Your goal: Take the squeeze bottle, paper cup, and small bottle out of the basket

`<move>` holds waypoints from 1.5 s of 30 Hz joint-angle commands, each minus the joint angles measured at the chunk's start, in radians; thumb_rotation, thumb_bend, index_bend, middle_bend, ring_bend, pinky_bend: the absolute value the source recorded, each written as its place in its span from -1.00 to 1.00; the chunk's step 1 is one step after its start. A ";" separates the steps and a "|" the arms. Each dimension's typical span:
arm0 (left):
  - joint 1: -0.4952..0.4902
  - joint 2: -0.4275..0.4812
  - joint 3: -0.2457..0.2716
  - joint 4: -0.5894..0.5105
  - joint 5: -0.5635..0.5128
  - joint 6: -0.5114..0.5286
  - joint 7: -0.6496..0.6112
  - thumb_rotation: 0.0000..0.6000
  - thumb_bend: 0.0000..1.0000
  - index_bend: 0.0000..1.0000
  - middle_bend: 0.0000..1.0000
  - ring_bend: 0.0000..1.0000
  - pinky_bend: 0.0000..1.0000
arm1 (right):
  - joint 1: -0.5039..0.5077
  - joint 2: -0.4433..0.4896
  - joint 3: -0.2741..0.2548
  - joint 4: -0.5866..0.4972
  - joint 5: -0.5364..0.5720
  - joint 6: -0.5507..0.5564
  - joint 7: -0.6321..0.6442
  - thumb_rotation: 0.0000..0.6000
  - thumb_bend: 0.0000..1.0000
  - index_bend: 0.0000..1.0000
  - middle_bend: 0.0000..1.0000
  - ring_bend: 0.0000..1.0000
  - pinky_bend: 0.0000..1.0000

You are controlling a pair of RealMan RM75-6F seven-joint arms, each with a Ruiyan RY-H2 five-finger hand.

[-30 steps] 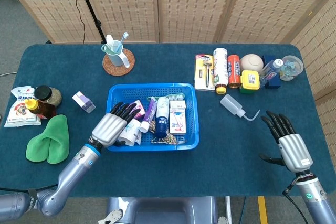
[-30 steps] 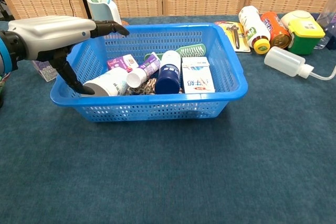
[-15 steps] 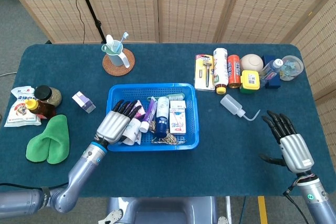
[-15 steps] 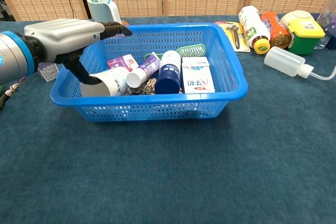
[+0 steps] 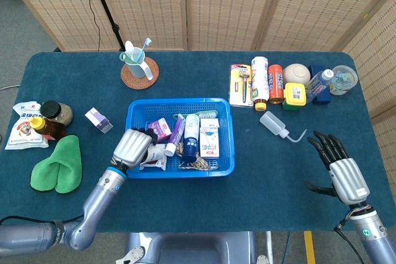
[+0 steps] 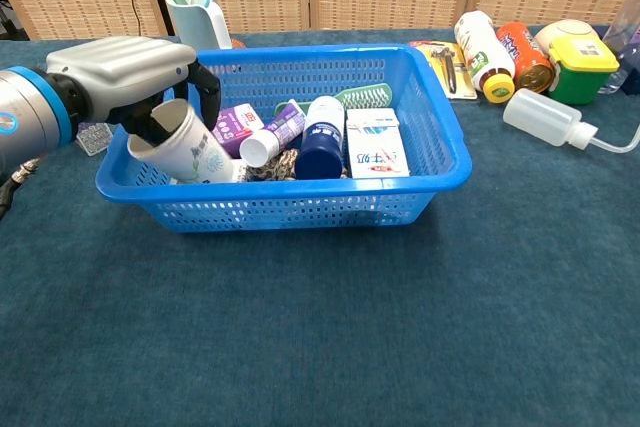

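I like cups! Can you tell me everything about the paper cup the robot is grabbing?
The paper cup is white with small green and dark printing on its side. It looks like thin paper. It is tilted, its open mouth facing up and left, and it looks empty. The left hand grips it near the rim, at the left end of the blue basket. Its bottom is still inside the basket.

Basket (image 5: 226, 134): middle of the counter (image 5: 260, 183).
Paper cup (image 6: 185, 142): at the basket's left end, tilted, held by the left hand (image 5: 131, 146).
Squeeze bottle (image 5: 275, 125): on the counter right of the basket.
Right hand (image 5: 343, 174): near right, well apart from the basket.
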 commanded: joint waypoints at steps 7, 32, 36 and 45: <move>0.020 0.034 -0.028 -0.018 0.076 0.063 -0.080 1.00 0.26 0.34 0.08 0.09 0.13 | -0.003 0.001 0.002 -0.001 -0.004 0.006 0.003 1.00 -1.00 -1.00 -1.00 -1.00 -1.00; -0.011 0.203 -0.228 0.321 -0.036 -0.010 -0.346 1.00 0.23 -0.28 -0.63 -0.70 -0.29 | 0.003 0.008 -0.008 -0.005 -0.021 -0.011 0.017 1.00 -1.00 -1.00 -1.00 -1.00 -1.00; -0.029 0.185 -0.239 0.363 -0.068 -0.036 -0.354 1.00 0.09 -0.91 -1.00 -1.00 -0.75 | 0.005 0.006 -0.007 0.000 -0.017 -0.018 0.016 1.00 -1.00 -1.00 -1.00 -1.00 -1.00; -0.025 0.247 -0.185 0.233 0.005 -0.063 -0.334 1.00 -0.26 -1.00 -1.00 -1.00 -1.00 | 0.011 0.004 -0.012 -0.002 -0.019 -0.035 0.009 1.00 -1.00 -1.00 -1.00 -1.00 -1.00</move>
